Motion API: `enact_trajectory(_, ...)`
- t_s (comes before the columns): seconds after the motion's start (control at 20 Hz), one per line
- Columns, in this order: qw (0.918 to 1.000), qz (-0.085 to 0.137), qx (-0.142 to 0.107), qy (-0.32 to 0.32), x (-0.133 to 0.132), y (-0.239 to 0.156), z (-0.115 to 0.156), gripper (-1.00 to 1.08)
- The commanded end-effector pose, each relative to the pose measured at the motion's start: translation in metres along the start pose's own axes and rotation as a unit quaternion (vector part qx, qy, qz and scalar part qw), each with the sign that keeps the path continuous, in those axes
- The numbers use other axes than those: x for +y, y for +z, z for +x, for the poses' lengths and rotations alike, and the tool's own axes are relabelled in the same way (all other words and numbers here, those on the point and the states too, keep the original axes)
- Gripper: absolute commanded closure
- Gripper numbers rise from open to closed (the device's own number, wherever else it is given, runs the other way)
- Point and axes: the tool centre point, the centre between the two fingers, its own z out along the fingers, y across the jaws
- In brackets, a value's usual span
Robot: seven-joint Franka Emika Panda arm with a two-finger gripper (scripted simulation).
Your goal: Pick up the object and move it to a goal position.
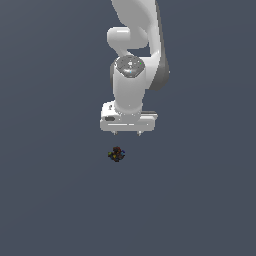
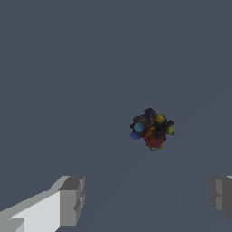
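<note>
A: On the flat grey-blue surface (image 1: 50,200) sits the object (image 1: 116,154), a tiny lumpy dark clump, just below the middle of the exterior view.

B: And the arm?

A: The white arm (image 1: 137,45) comes down from the top of that view, and the tool (image 1: 127,133) hangs at its end, pointing down. The object lies a little toward the exterior view's left of the tool's middle and nearer the bottom of the picture than the fingertips.

B: Are they touching?

A: No. Bare surface shows between the two short fingertips (image 1: 115,133) and the clump in the exterior view, so they are apart. How high the tool hangs above the surface cannot be told.

B: How do the jaws stand?

A: Spread wide. In the wrist view the tool (image 2: 147,197) shows one grey pad on a white finger and another grey pad at the opposite edge of the picture, with a broad stretch of empty surface between them. Nothing is held.

B: What does the wrist view show of the clump?

A: The object (image 2: 152,128) appears dark brown-black, speckled with blue, yellow, orange and red bumps. It lies ahead of the fingers (image 2: 71,201), outside the gap, and is much narrower than that gap.
</note>
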Motion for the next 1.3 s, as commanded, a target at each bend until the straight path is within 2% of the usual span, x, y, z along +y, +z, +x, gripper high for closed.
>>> enact_trajectory(0.0,1.0000,0.000,-0.002,0.006,0.003,-0.001,-0.001,-0.92)
enact_trajectory(0.4,0.9999,0.000,-0.001,-0.012,0.004,0.003,0.000,-0.92)
enact_trajectory(0.8,0.9976,0.000,0.001,-0.070,0.010,0.015,0.002,-0.92)
enact_trajectory(1.0,0.9936,0.000,0.002,-0.113,0.015,0.023,0.004,-0.92)
enact_trajectory(1.25,0.9845,0.000,0.005,-0.175,0.021,0.036,0.006,-0.92)
